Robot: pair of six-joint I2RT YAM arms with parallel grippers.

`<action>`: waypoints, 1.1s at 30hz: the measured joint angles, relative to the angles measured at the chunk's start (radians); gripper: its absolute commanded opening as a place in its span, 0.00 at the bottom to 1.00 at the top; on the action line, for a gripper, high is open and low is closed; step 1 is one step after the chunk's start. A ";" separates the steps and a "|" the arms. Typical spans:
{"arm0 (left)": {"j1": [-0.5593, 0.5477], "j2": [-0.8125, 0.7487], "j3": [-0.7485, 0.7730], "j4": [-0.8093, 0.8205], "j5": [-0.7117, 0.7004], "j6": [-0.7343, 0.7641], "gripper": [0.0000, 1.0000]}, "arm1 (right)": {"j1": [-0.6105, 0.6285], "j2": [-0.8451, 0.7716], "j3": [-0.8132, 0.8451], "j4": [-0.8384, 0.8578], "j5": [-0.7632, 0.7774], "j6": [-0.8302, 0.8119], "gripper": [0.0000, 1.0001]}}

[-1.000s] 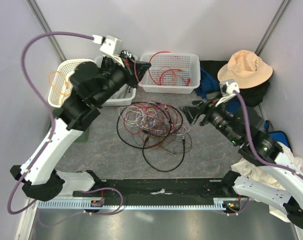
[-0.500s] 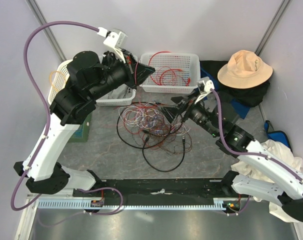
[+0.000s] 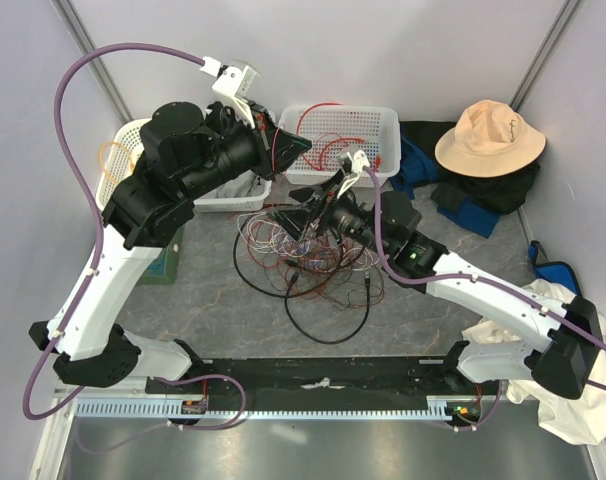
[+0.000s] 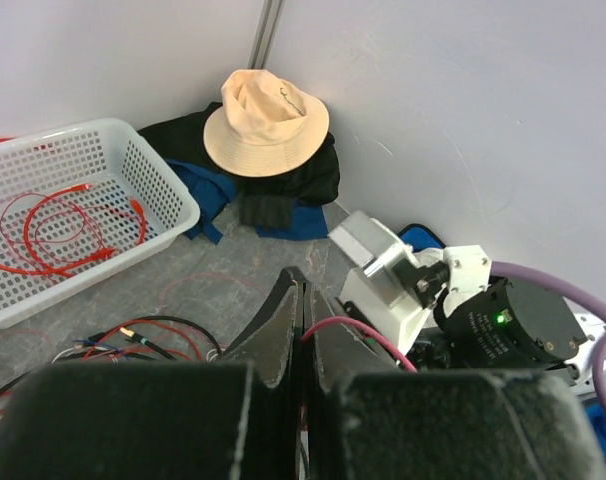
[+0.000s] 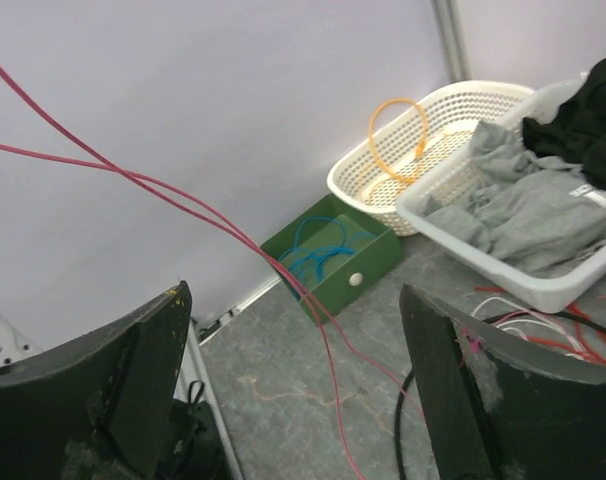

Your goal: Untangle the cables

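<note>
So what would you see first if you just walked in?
The messy tangle of cables in the middle of the table, with the right gripper open over it. The left gripper pinches a red cable, holding it up in the air. A tan hat sits in the far right corner.

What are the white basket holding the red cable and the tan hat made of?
White basket: likely moulded plastic, glossy, with a regular grid of holes. Tan hat: probably cotton-like cloth, matte, with a soft creased crown and floppy brim.

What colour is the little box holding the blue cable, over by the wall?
The box is dark green; the right wrist view shows it best.
</note>
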 measured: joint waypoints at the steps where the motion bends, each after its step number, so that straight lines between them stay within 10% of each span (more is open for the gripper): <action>1: 0.000 0.000 0.000 -0.002 0.000 0.000 0.02 | 0.006 0.009 0.000 0.014 -0.005 0.002 0.87; 7: 0.000 -0.008 0.000 -0.004 0.000 0.000 0.02 | 0.030 0.079 0.012 0.092 -0.028 0.013 0.60; 14: 0.000 -0.032 -0.009 -0.003 -0.002 -0.006 0.03 | 0.031 0.150 0.013 0.152 -0.012 0.022 0.00; 19: 0.000 -0.090 -0.077 -0.004 -0.041 -0.006 0.27 | 0.031 0.111 0.011 0.106 0.055 -0.005 0.00; 24: 0.000 -0.173 -0.218 0.003 -0.130 -0.005 0.73 | 0.030 0.025 0.066 -0.080 0.190 -0.088 0.00; 25: 0.000 -0.190 -0.253 0.002 -0.157 -0.008 0.95 | 0.029 0.014 0.106 -0.129 0.224 -0.112 0.00; 33: 0.000 -0.289 -0.505 -0.021 -0.354 -0.021 1.00 | 0.021 -0.026 0.412 -0.357 0.431 -0.249 0.00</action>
